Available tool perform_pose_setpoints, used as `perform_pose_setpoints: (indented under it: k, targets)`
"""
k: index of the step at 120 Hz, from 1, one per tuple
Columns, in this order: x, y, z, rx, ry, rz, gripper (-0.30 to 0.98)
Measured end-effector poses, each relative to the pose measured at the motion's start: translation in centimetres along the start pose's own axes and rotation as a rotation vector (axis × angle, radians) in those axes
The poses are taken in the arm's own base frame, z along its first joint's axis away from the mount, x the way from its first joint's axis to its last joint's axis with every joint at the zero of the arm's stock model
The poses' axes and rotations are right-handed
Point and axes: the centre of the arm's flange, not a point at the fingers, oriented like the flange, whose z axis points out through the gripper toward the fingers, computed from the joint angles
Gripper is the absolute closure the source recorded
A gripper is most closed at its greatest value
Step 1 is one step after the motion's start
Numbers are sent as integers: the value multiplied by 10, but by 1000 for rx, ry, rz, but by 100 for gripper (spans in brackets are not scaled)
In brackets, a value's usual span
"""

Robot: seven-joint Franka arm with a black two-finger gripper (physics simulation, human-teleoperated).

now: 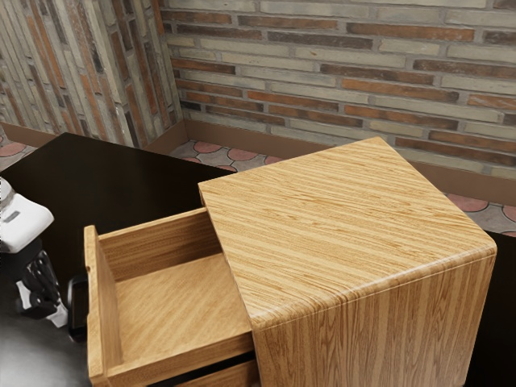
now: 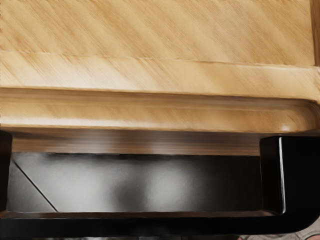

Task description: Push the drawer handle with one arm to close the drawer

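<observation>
Wooden drawer [image 1: 185,294] well out, toward eight o'clock from its cabinet [image 1: 347,230] in the exterior view. Black bar handle [image 2: 150,226] on its front; gripper [image 1: 55,310] close by at the handle's nine o'clock, contact unclear. Can't tell whether the hand is apart or together. Closing push, by my reading, all left to do

The cabinet [image 1: 347,226] and drawer [image 1: 181,302] are honey-tan wood — streaked with darker grain, diagonal inside the drawer. Handle [image 2: 150,226], table [image 1: 121,181] and gripper [image 1: 50,308] are black, the arm [image 1: 24,224] white. Wall [image 1: 322,72]: banded brick — cream, rust, grey-brown; skirting [image 1: 214,137] brown.
</observation>
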Motion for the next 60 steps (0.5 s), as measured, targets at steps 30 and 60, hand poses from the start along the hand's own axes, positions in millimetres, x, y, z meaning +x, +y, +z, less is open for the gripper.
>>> perform_pose_setpoints:
  k: [30,60]
  targets:
    - [7,2,1,25,-7,-5,79]
    - [20,-1,2,38,-19,-8,79]
